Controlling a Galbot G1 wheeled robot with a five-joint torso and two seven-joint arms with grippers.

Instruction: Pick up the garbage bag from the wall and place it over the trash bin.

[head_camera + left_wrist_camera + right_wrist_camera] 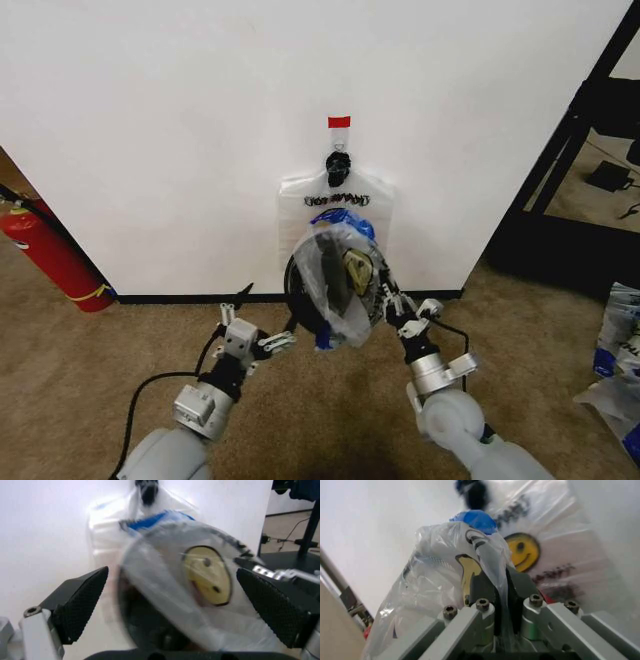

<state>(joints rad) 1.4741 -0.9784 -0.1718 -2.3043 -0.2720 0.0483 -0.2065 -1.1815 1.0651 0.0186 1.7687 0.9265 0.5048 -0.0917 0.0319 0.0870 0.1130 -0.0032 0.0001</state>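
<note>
The right gripper (392,300) pinches the crinkled, translucent garbage bag (338,282), stretched over the round black mesh trash bin (303,295) at the white wall (180,140), while the left gripper (250,325), at the bin's seven o'clock, stands spread.
</note>
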